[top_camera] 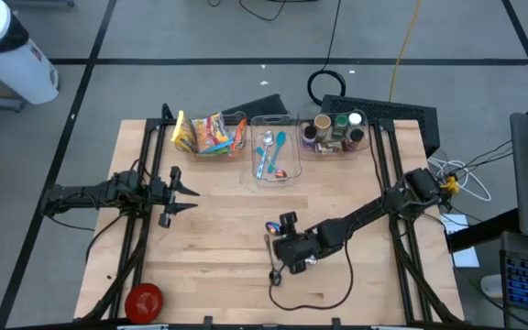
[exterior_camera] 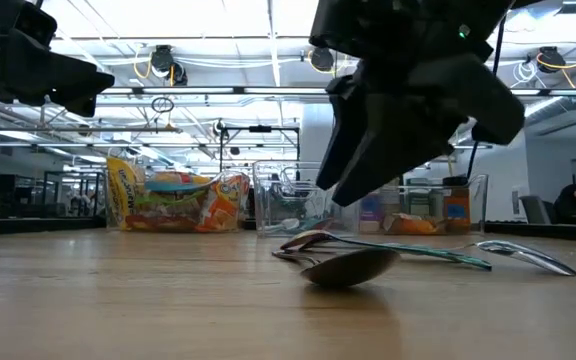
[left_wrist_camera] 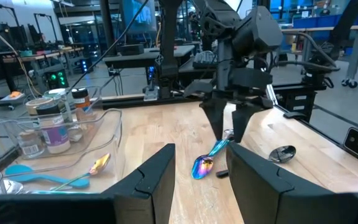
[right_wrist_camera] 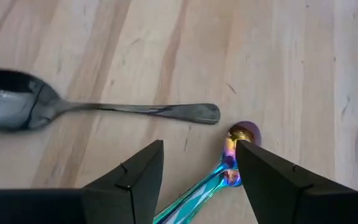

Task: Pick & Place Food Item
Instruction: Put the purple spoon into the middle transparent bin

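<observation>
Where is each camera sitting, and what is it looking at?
High view: above, looking straight down at the table, both arms showing.
Low view: at tabletop height, looking across at a silver spoon; arms hang from above.
Left wrist view: on the left arm, facing the right gripper past its own fingers.
Right wrist view: looking down between open fingers.
Shared: both wrist views show the rainbow spoon.

The surface (right_wrist_camera: pixel 278 56) is pale, smooth, matt wood. One spoon (right_wrist_camera: pixel 73 111) is polished grey metal; the other (right_wrist_camera: pixel 225 171) is glossy, iridescent metal. The bins (top_camera: pixel 276 172) are clear, glossy plastic.
</observation>
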You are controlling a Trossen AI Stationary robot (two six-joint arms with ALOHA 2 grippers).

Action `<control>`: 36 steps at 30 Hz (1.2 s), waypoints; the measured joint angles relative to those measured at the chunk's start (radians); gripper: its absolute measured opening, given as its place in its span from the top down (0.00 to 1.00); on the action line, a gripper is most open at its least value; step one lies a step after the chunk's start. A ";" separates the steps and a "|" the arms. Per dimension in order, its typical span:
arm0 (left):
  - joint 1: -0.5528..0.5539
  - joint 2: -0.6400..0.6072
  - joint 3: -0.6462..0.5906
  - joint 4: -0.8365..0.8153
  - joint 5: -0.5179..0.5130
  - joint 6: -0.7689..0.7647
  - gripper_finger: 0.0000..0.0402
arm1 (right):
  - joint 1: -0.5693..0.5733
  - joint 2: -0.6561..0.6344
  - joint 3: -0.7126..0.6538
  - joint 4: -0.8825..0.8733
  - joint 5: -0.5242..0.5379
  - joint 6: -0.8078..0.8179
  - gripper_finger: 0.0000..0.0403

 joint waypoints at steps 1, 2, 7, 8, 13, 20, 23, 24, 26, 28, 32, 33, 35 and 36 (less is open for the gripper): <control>0.000 0.000 0.000 0.000 0.000 0.000 0.62 | -0.004 -0.002 0.000 0.000 -0.003 0.021 0.51; 0.000 0.000 0.000 0.000 0.000 0.000 0.62 | -0.011 -0.003 0.000 0.001 -0.002 0.039 0.51; 0.000 0.000 0.000 0.000 0.000 0.000 0.62 | -0.065 -0.003 0.000 0.022 -0.001 0.073 0.51; 0.000 0.000 0.000 0.000 0.000 0.000 0.62 | -0.079 -0.003 0.000 0.033 -0.014 0.095 0.51; 0.000 0.000 0.000 0.000 0.000 0.000 0.62 | -0.144 0.022 0.000 0.050 -0.103 0.194 0.51; 0.000 0.000 0.000 0.000 0.000 0.000 0.62 | -0.151 0.045 0.000 0.027 -0.132 0.236 0.51; 0.000 0.000 0.000 0.000 0.000 0.000 0.62 | -0.142 0.045 0.000 0.031 -0.146 0.263 0.51; 0.000 0.000 0.000 0.000 0.000 0.000 0.62 | -0.139 0.045 0.000 0.031 -0.167 0.262 0.51; 0.000 0.000 0.000 0.000 0.000 0.000 0.62 | -0.135 0.045 0.000 0.029 -0.239 0.245 0.51; 0.000 0.000 0.000 0.000 0.000 0.000 0.62 | -0.133 0.044 -0.005 0.040 -0.302 0.245 0.51; 0.000 0.000 0.000 0.000 0.000 0.000 0.62 | -0.131 0.040 -0.008 0.045 -0.362 0.215 0.51; 0.000 0.000 0.000 0.000 0.000 0.000 0.62 | -0.127 0.028 -0.010 0.039 -0.366 0.207 0.51; 0.000 0.000 0.000 0.000 0.000 0.000 0.62 | -0.115 0.013 -0.013 0.028 -0.368 0.184 0.51; 0.000 0.000 0.000 0.000 0.000 0.000 0.62 | -0.109 0.010 -0.012 0.041 -0.368 0.180 0.51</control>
